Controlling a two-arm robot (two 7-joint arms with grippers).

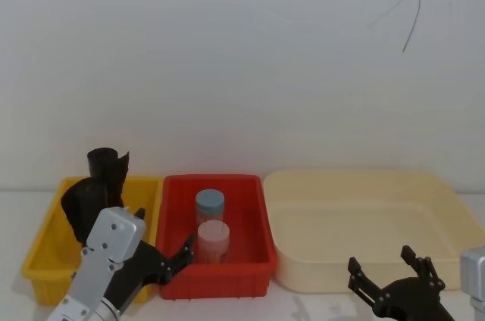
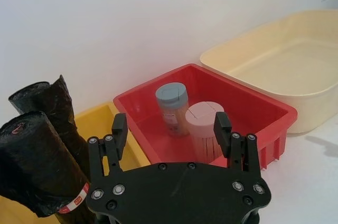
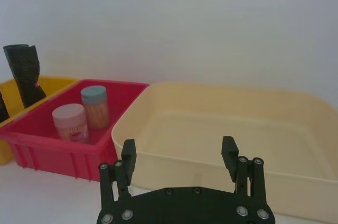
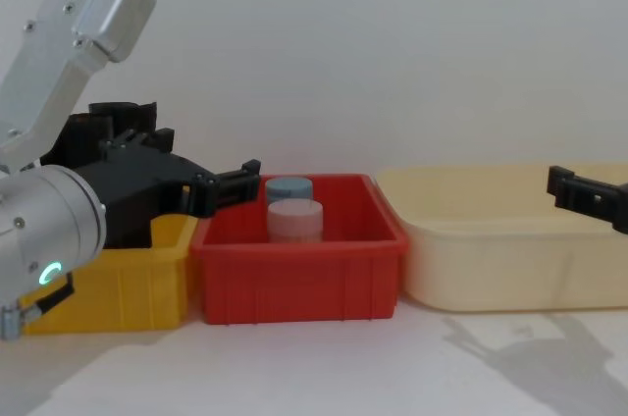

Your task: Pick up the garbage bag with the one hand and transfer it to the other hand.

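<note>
Garbage bag in bin, left gripper near, right gripper apart

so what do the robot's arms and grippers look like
The left arm is silver with a teal glowing ring; the right arm is silver too. The left gripper and right gripper are black, each with two jaws and silver screw heads.

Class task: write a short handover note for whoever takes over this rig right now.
Left gripper: jaws open, empty, near the front of the yellow bin and red bin.
Right gripper: jaws open, empty, before the cream tub.
Garbage bag: leaning in the yellow bin beside a plain black roll, not gripped.
Done: nothing yet. Left: grasp the bag, lift it, pass it to the right gripper.
</note>
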